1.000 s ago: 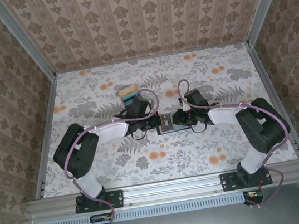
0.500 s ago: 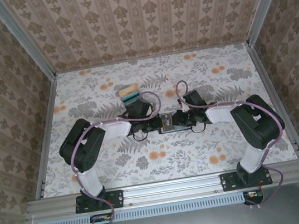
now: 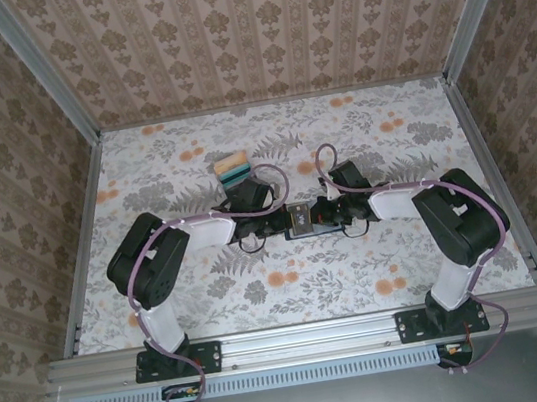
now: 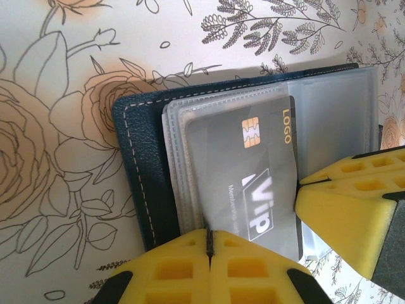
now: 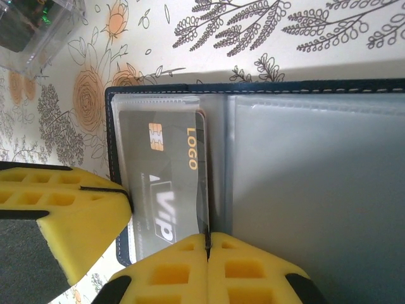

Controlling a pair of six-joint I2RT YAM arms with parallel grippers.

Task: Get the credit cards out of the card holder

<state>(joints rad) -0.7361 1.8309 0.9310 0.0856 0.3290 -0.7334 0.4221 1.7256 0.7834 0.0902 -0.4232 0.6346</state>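
The dark card (image 4: 253, 171) looks light, stiff and slick. It sits in a clear sleeve of the open card holder (image 4: 140, 183) at mid-tabletop (image 3: 263, 298), so we would nip its exposed edge. Left pincer (image 4: 209, 246) and right pincer (image 5: 207, 248) are clenched against it, but we cannot tell whether either grips it. A second ago both elbows sat farther out.

- The card holder (image 3: 299, 220) is a dark navy folding wallet with pale stitching along its edge. It lies open and flat near the middle of the table, with its clear sleeves facing up.
- A grey credit card (image 4: 247, 177) sits face up in a sleeve on the page at 9 o'clock of the fold in the right wrist view. It has a gold chip, a gold "LOGO" and a white "ViP".
- A yellow card (image 3: 230, 159) and a teal card (image 3: 236, 172) touch each other at 11 o'clock from the holder, apart from it.
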